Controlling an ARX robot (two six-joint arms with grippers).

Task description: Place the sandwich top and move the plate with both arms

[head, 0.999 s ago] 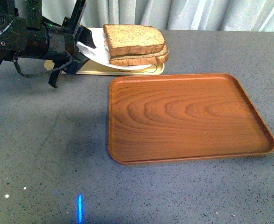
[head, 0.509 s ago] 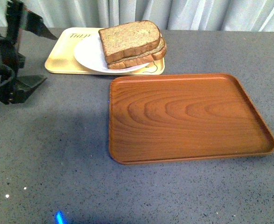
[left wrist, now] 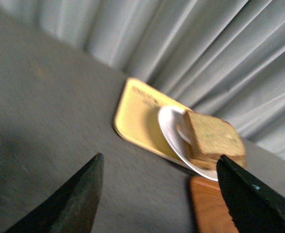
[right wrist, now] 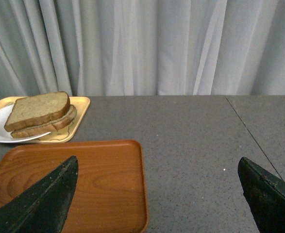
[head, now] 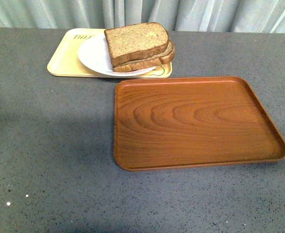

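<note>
My left gripper (left wrist: pixel 159 194) and right gripper (right wrist: pixel 159 194) both hang spread, empty, finger bases cut off by the frame. The sandwich top (head: pixel 136 41) caps the stack on the plate (head: pixel 94 56), itself on the yellow tray (head: pixel 64 60); the filling is hidden.

A staged test setup is suggested rather than a home. A bare grey speckled tabletop (head: pixel 45 145) is backed by pale pleated curtains (right wrist: pixel 142 43).

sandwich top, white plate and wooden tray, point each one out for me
sandwich top (head: pixel 136 41), front view, middle of its upper face
plate (head: pixel 91 57), front view, bare left part
wooden tray (head: pixel 195 119), front view, centre of its floor
</note>
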